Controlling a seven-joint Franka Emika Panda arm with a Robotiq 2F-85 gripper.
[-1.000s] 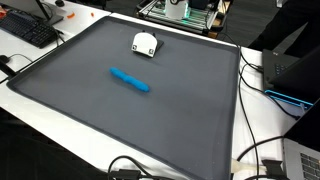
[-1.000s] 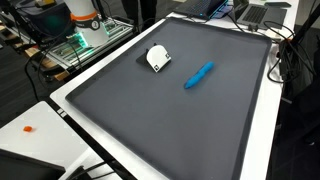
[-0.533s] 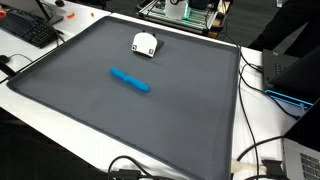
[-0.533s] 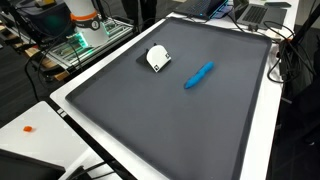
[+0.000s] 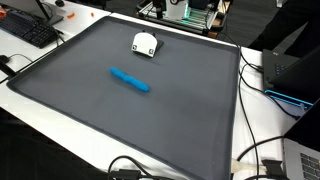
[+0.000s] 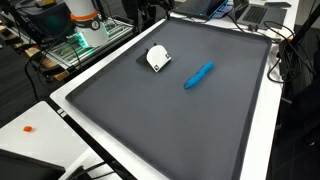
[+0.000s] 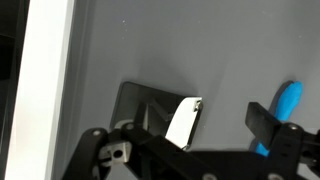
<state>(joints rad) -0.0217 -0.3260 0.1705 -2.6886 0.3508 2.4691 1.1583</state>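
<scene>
dark hand edging slightly into view at top, beyond the mat edge

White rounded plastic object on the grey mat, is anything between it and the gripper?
Nothing visible: the open gripper faces the white rounded plastic object over bare grey mat; the blue plastic marker lies apart.

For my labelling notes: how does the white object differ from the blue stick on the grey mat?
Colour: the white object is white with dark marks; the blue stick is plain blue. Shape: the white object is short and chunky; the blue stick is long and thin. Place: the white object lies nearer the mat's edge; the blue stick nearer its middle. Both rest on the grey mat.
</scene>
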